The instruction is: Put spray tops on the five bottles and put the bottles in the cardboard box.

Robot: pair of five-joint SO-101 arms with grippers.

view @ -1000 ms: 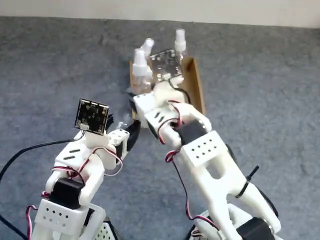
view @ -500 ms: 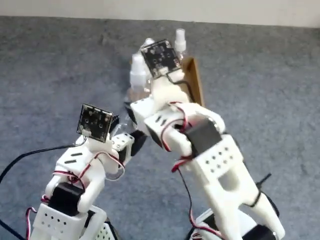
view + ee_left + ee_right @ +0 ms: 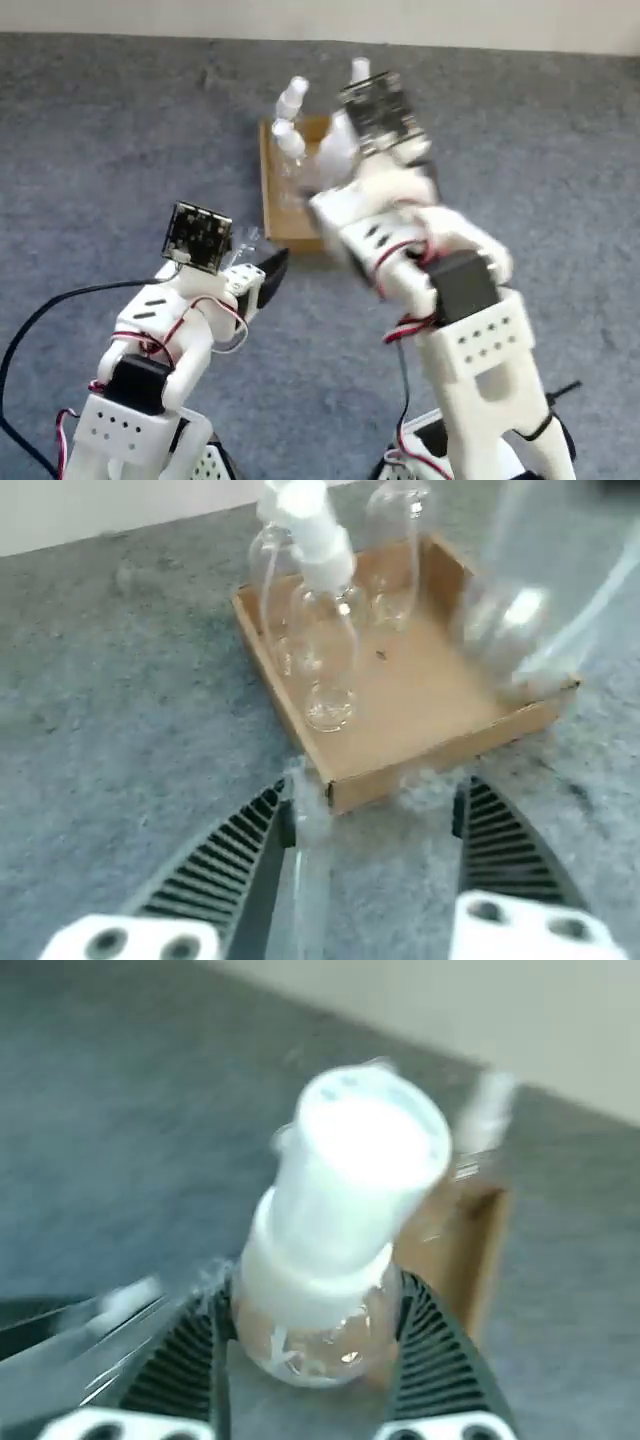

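From the high view, the cardboard box (image 3: 285, 215) lies on the grey tabletop (image 3: 120, 130). Two spray-topped bottles (image 3: 288, 138) stand close together at its far left corner. A third white spray top (image 3: 358, 70) rises at the far side, just beyond the right arm (image 3: 440, 270). That arm stretches over the box and covers most of its right half. The left hand (image 3: 268, 272) sits near the box's front edge.

In the left wrist view, the left hand (image 3: 378, 800) is spread wide, with its two dark ribbed fingers (image 3: 245, 845) well apart and a clear bottle gripped between them. The box (image 3: 440, 745) is just ahead of it. Three clear bottles stand upright inside, toward the far side. The nearest of them (image 3: 325, 650) wears a white spray top. A blurred clear bottle (image 3: 500, 620) hangs over the box's other side.

In the right wrist view, the right hand (image 3: 315, 1320) is clamped on a clear capped bottle (image 3: 350, 1170) at its shoulder, and the white spray top points up toward the camera. A brown wall of the box (image 3: 475, 1225) stands just behind it.
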